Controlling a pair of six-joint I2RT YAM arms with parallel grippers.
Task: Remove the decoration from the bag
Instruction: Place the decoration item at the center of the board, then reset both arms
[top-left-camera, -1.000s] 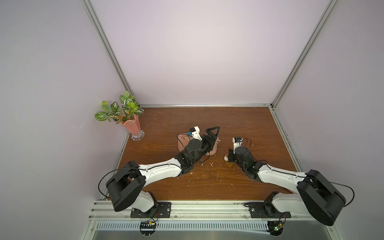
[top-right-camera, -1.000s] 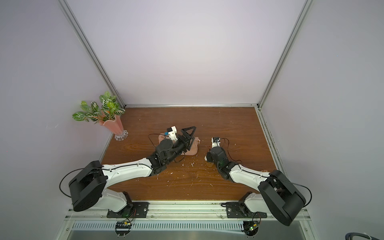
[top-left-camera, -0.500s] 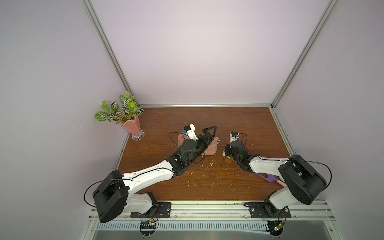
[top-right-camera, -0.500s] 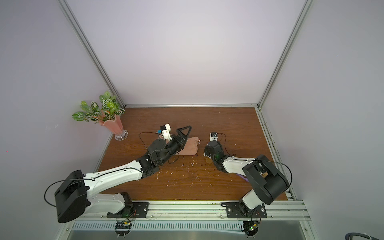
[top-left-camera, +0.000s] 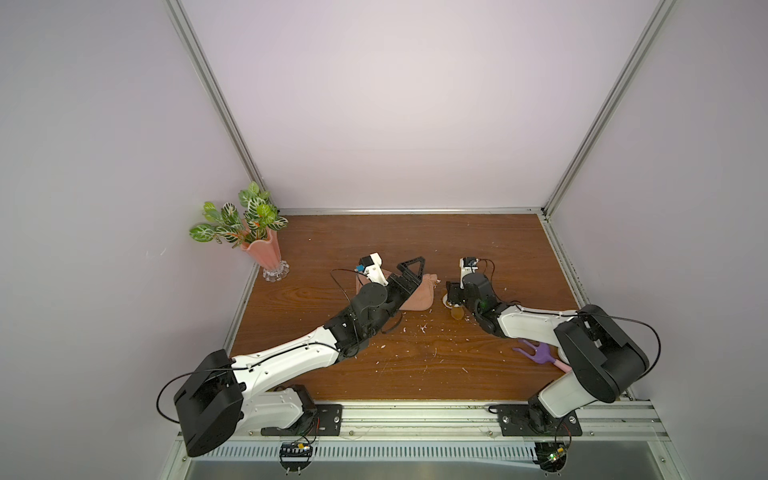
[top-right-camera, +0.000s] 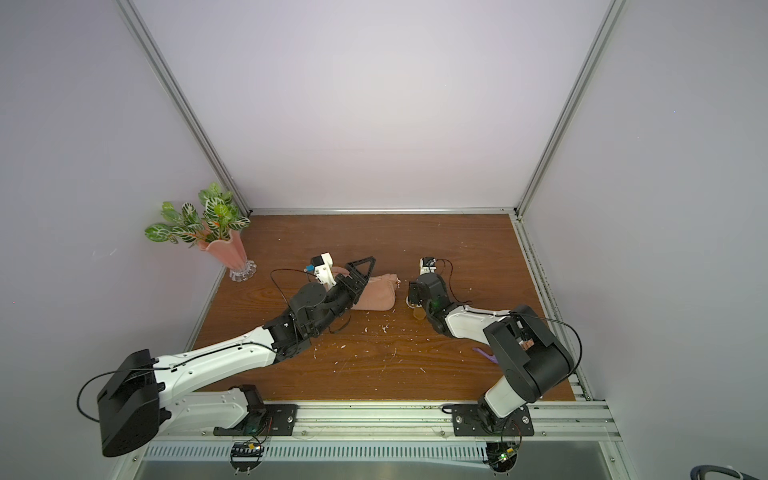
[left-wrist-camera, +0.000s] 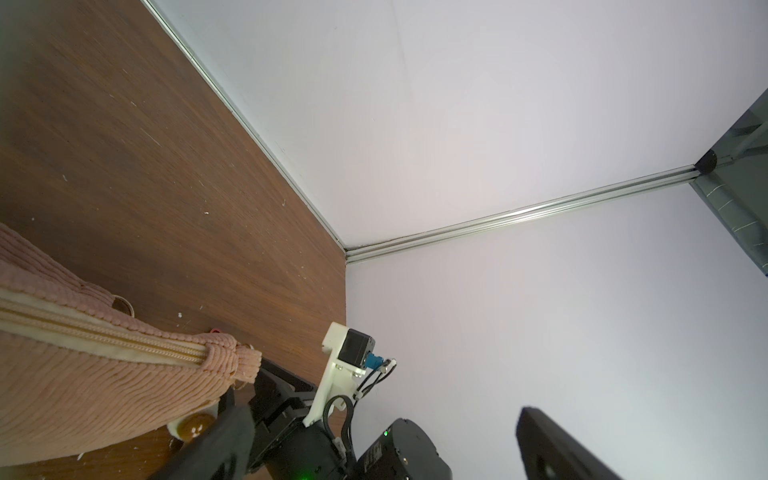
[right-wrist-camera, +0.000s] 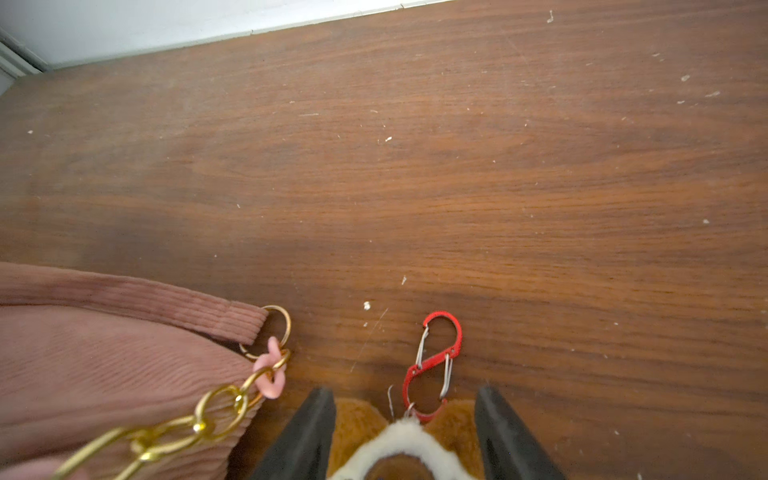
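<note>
Bag (top-left-camera: 417, 297) (top-right-camera: 376, 297), top views: salmon ribbed pouch mid-worktop (top-left-camera: 415, 241), partly under the left claw (top-left-camera: 405, 278).
Decoration (top-left-camera: 456, 312) (top-right-camera: 417, 312), top views: just beside the bag's end, under the right claw (top-left-camera: 453, 293).
Left claw, left wrist view: fingers (left-wrist-camera: 216, 440) spread wide; bag's zipper (left-wrist-camera: 104, 336) alongside.
Right claw, right wrist view: fingers (right-wrist-camera: 311, 436) apart, plush decoration (right-wrist-camera: 399, 440) between them.
Red clip (right-wrist-camera: 434, 365), right wrist view: on worktop, apart from bag's gold ring (right-wrist-camera: 276, 328).

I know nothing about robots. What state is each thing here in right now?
bag: lying on the table, zipper shut where visible.
decoration: off the bag, lying on the table.
red clip: closed, clear of the bag.
left pincer: open, holding nothing.
right pincer: open, jaws either side of the decoration.
vase: upright.
</note>
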